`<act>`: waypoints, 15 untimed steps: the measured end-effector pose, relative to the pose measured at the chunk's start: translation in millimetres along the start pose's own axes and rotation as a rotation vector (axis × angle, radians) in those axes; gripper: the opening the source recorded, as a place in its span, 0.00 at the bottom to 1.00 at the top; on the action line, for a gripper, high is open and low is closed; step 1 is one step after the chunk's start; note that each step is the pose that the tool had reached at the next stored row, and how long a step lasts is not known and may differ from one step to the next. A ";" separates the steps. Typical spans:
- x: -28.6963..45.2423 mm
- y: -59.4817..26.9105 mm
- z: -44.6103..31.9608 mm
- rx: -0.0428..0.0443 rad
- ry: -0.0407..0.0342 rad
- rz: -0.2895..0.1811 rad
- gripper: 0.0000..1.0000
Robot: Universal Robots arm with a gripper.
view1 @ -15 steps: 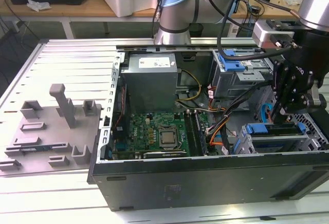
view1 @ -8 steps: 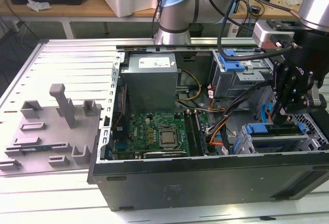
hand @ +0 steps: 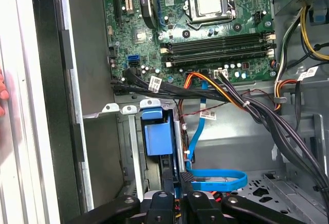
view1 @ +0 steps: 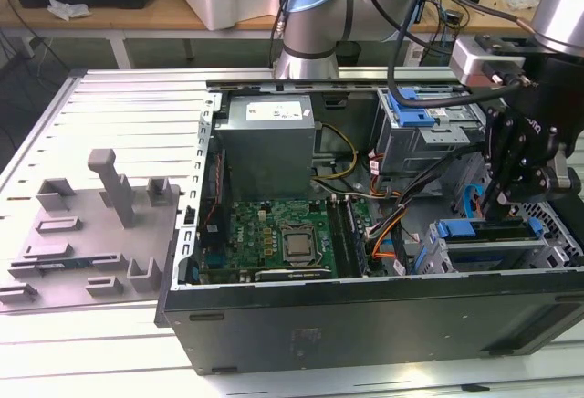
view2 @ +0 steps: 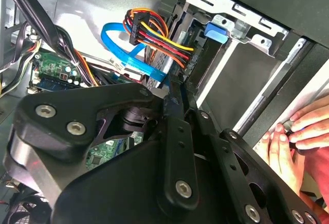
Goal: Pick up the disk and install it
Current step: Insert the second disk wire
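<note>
Black linkage gripper clamped on thin blue-edged disk, edge-on beside grey drive cage. Disk rigid, dense, shock-sensitive; hold by side rails.

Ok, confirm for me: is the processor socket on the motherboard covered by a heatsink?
No. In the exterior view the processor sits bare on the green motherboard, its metal lid exposed.

Arm reaches in from the exterior view's right, wrist pitched down, black claw pointing downward. In the first wrist view, claw fingers sit nearly together, tips very close. A person's hand appears in the second wrist view.
</note>
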State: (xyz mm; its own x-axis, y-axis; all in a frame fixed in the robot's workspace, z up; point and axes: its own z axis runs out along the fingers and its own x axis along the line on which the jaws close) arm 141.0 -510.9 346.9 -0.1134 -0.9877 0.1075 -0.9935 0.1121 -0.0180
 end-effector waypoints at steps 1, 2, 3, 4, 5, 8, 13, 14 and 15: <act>-0.1 -0.3 0.2 -0.0024 0.0002 0.000 0.16; 0.0 -0.3 0.3 -0.0043 0.0006 0.000 0.16; -0.1 -0.4 0.5 -0.0054 0.0007 -0.001 0.16; -0.1 -0.3 0.6 -0.0058 0.0007 -0.001 0.16; -0.1 -0.3 0.8 -0.0063 0.0007 -0.001 0.16; -0.2 -0.5 1.1 -0.0077 0.0005 -0.001 0.16; -0.2 -1.0 1.2 -0.0089 0.0003 -0.001 0.16; -0.3 -1.3 1.2 -0.0096 0.0005 -0.001 0.16; -0.3 -1.4 1.2 -0.0101 0.0005 -0.001 0.16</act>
State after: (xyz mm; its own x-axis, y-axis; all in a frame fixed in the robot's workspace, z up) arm 142.4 -510.9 345.7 -0.1123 -0.9878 0.1080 -0.9937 0.1121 -0.0078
